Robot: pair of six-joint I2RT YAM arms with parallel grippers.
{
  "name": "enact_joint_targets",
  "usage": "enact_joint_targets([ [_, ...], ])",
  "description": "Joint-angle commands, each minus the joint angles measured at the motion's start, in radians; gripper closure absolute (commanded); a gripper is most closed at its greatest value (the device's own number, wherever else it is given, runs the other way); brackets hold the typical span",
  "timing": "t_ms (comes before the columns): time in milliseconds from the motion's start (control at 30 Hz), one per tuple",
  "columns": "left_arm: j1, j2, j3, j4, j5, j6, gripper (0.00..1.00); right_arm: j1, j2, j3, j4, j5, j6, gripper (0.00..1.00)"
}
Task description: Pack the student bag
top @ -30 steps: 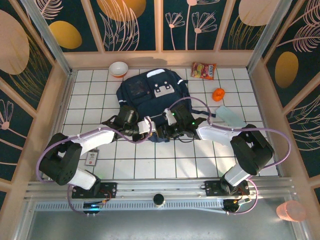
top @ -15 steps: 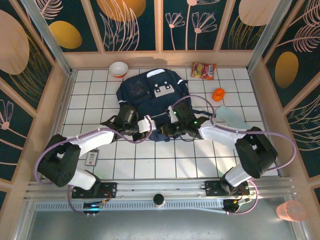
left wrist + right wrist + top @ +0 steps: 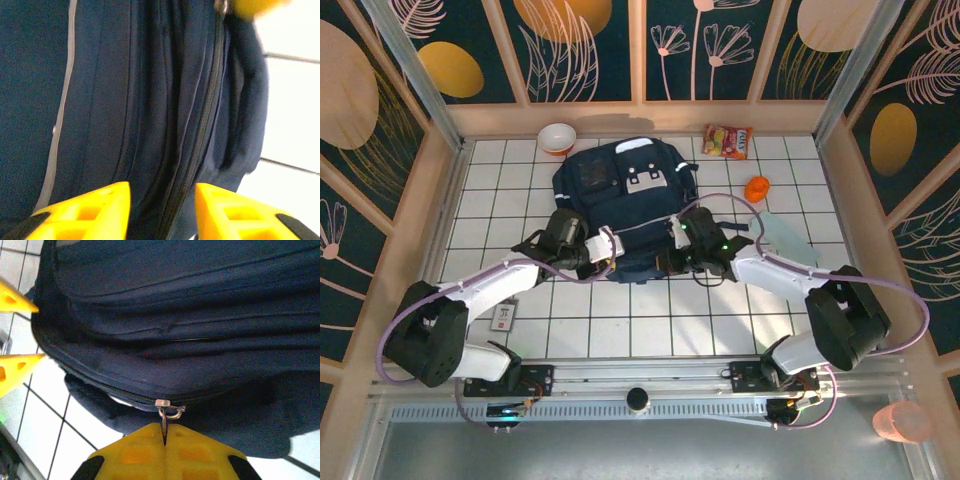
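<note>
The student bag (image 3: pixel 620 200), a navy-blue backpack with a grey buckle patch, lies flat at the middle back of the tiled table. At its near edge my right gripper (image 3: pixel 673 260) is shut on the metal zipper pull (image 3: pixel 167 412), yellow fingertips (image 3: pixel 145 447) pressed together just below the slider. My left gripper (image 3: pixel 603 250) stands open at the bag's near left corner. Its two yellow fingers (image 3: pixel 95 207) are apart, with the zipper seam (image 3: pixel 200 135) and folded fabric ahead of the gap. The left fingertips (image 3: pixel 15 367) also show beside the bag's corner in the right wrist view.
Behind the bag stands an orange-and-white bowl (image 3: pixel 557 137). A snack packet (image 3: pixel 728 141), a small orange object (image 3: pixel 757 188) and a pale blue sheet (image 3: pixel 780 233) lie to the right. A small card-like item (image 3: pixel 504 316) rests near the left arm. Wooden walls enclose the table.
My left gripper has opened and drawn a little left. My right gripper has shut on the zipper pull and shifted right along the bag's near edge.
</note>
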Motion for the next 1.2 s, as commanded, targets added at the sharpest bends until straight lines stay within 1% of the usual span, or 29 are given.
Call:
enact_joint_targets([
  [0,-0.07,-0.007,0.062,-0.017,0.09,-0.03,0.52,0.042,0.026,0.046,0.021,-0.03,0.006,1.0],
  [33,-0.094,0.006,0.07,-0.011,0.079,-0.022,0.48,0.048,0.033,0.05,0.024,-0.032,0.006,1.0],
  [67,-0.105,0.023,0.08,0.001,0.079,-0.028,0.47,0.052,0.037,0.052,0.026,-0.034,0.008,1.0],
  [167,-0.12,0.101,0.116,0.035,0.083,-0.063,0.46,0.059,0.043,0.06,0.028,-0.032,0.01,1.0],
  [267,-0.125,0.177,0.144,0.032,0.053,-0.054,0.48,0.06,0.03,0.059,0.028,-0.028,0.012,1.0],
  [367,-0.124,0.228,0.146,0.008,-0.013,-0.024,0.53,0.053,0.007,0.053,0.02,-0.023,0.011,1.0],
  [400,-0.124,0.236,0.142,-0.001,-0.033,-0.014,0.56,0.046,-0.002,0.047,0.02,-0.021,0.012,1.0],
  [433,-0.125,0.238,0.13,0.005,-0.057,-0.011,0.61,0.035,-0.012,0.039,0.02,-0.024,0.012,1.0],
  [467,-0.125,0.234,0.119,0.012,-0.069,-0.009,0.68,0.022,-0.02,0.029,0.019,-0.028,0.015,1.0],
  [533,-0.123,0.204,0.099,0.017,-0.089,-0.015,0.89,-0.017,-0.039,0.006,0.01,-0.032,0.01,1.0],
  [567,-0.121,0.185,0.09,0.017,-0.107,-0.022,0.95,-0.037,-0.047,-0.004,0.005,-0.031,0.005,1.0],
  [600,-0.115,0.159,0.077,0.007,-0.12,-0.021,0.99,-0.067,-0.056,-0.018,-0.001,-0.028,-0.002,1.0],
  [733,-0.05,0.04,0.011,-0.053,-0.134,0.004,1.0,-0.18,-0.065,-0.07,-0.011,-0.02,-0.034,1.0],
  [767,-0.038,0.003,-0.014,-0.054,-0.152,0.01,1.0,-0.192,-0.057,-0.071,-0.01,-0.027,-0.043,1.0],
  [867,-0.019,-0.089,-0.065,-0.071,-0.208,0.032,1.0,-0.182,-0.043,-0.06,0.006,-0.056,-0.041,1.0],
  [933,-0.016,-0.128,-0.08,-0.096,-0.234,0.048,0.96,-0.151,-0.042,-0.056,0.037,-0.076,-0.029,1.0],
  [967,-0.015,-0.139,-0.082,-0.105,-0.238,0.05,0.92,-0.136,-0.042,-0.054,0.051,-0.081,-0.024,1.0],
  [1000,-0.015,-0.148,-0.08,-0.11,-0.231,0.047,0.84,-0.107,-0.04,-0.049,0.068,-0.087,-0.019,1.0],
  [1067,-0.015,-0.148,-0.05,-0.134,-0.176,0.038,0.63,-0.065,-0.029,-0.034,0.083,-0.094,-0.014,1.0],
  [1167,-0.025,-0.115,0.029,-0.142,-0.033,-0.02,0.4,-0.01,0.0,0.0,0.087,-0.092,-0.014,1.0],
])
